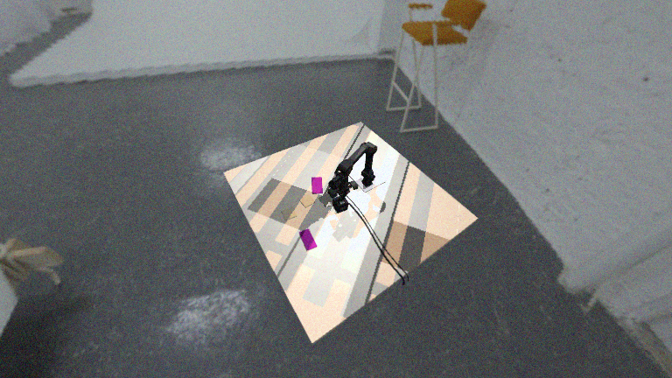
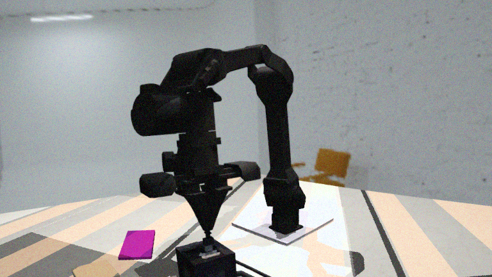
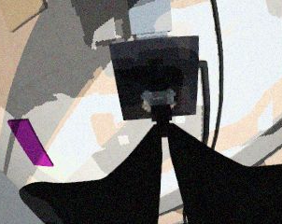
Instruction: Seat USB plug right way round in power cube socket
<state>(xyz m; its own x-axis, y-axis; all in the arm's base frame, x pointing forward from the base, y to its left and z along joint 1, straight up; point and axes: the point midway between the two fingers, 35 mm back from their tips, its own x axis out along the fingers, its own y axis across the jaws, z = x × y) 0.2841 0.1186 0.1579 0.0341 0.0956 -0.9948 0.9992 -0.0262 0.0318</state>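
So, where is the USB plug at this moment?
In the wrist view the USB plug sits at the picture's centre, pinched by the gripper over the socket on top of the black power cube.

The black six-joint arm (image 2: 275,121) rises from a pale square base plate (image 2: 319,225) on the striped beige-and-grey desk (image 2: 417,230), folds over at the elbow and points its wrist straight down. The tapered black gripper (image 2: 207,231) narrows to a point right above the black power cube (image 2: 203,261), and its fingers (image 2: 206,223) are pinched on the small dark USB plug (image 2: 207,239) standing upright over the pale socket area on the cube's top. A flat magenta rectangular card (image 2: 138,244) lies to the left, near a tan card (image 2: 95,268) at the lower edge. A blurred orange chair (image 2: 328,167) sits behind by the white wall.
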